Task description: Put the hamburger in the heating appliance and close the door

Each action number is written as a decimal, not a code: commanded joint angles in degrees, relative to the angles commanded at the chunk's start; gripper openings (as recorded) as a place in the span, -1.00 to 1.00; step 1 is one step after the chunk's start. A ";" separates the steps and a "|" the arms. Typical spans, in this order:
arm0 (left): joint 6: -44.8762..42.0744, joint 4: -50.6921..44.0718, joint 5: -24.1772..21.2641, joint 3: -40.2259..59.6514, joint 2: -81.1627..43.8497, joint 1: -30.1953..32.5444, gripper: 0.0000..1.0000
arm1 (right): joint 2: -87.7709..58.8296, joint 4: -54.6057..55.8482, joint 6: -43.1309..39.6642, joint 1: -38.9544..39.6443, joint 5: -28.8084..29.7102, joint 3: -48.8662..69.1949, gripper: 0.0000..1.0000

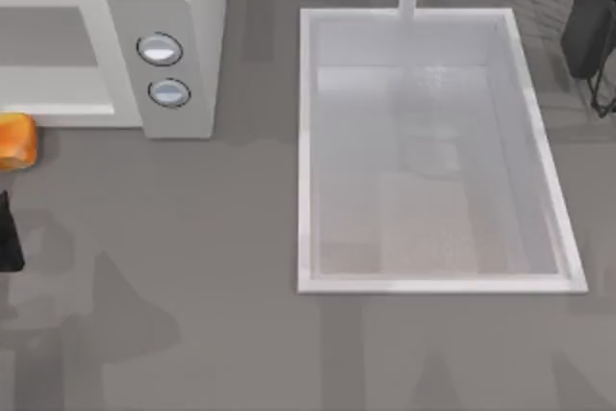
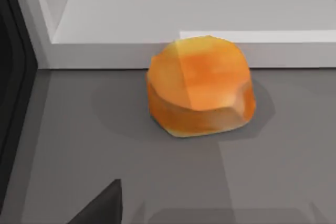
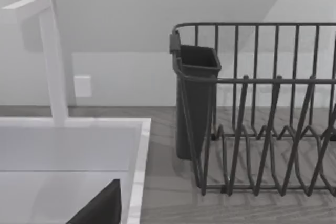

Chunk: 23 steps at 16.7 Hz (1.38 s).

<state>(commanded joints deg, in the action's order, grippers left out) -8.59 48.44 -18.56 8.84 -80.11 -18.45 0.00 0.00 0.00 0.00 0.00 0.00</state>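
Left wrist view has the hamburger (image 2: 199,86) sitting on the grey counter (image 2: 105,145), just in front of the microwave's (image 2: 184,19) open front edge, touching or nearly touching its lower lip; I cannot tell which. Nothing has hold of it. Seen from the top view, the hamburger (image 1: 16,141) lies at the counter's far left edge, just beside the microwave (image 1: 183,36), whose cavity stands open and whose panel with two knobs (image 1: 160,49) faces the sink (image 1: 433,151). A tall dark panel (image 2: 13,77) beside the cavity may be the swung-open door, though I cannot be sure.

A dark part of the left arm (image 1: 8,238) sits at the top view's left edge, near the hamburger, with the wrist camera aimed at it. Whether the left pincer is open or closed I cannot tell. The right arm is parked at the far right, looking at the faucet (image 3: 50,56) and a dark dish rack (image 3: 257,108) with a cup-like holder (image 3: 195,98); its pincer's state is likewise not readable.

By my judgement, the task is at its beginning: the hamburger is not yet grasped, it remains outside the cavity, and closing the door is still to come.
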 joint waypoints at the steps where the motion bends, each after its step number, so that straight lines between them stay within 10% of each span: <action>1: -0.07 0.12 -0.15 -0.67 0.55 -0.17 1.00 | 0.00 0.00 0.00 0.00 0.00 0.00 1.00; 9: 0.01 -3.60 -0.04 0.70 2.66 0.08 1.00 | 0.00 0.00 0.00 0.00 0.00 0.00 1.00; 23: 0.31 -41.18 0.26 15.23 25.78 0.13 1.00 | 0.00 0.00 0.00 0.00 0.00 0.00 1.00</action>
<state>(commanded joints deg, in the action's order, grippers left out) -8.28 7.26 -18.31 24.08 -54.33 -18.32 0.00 0.00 0.00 0.00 0.00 0.00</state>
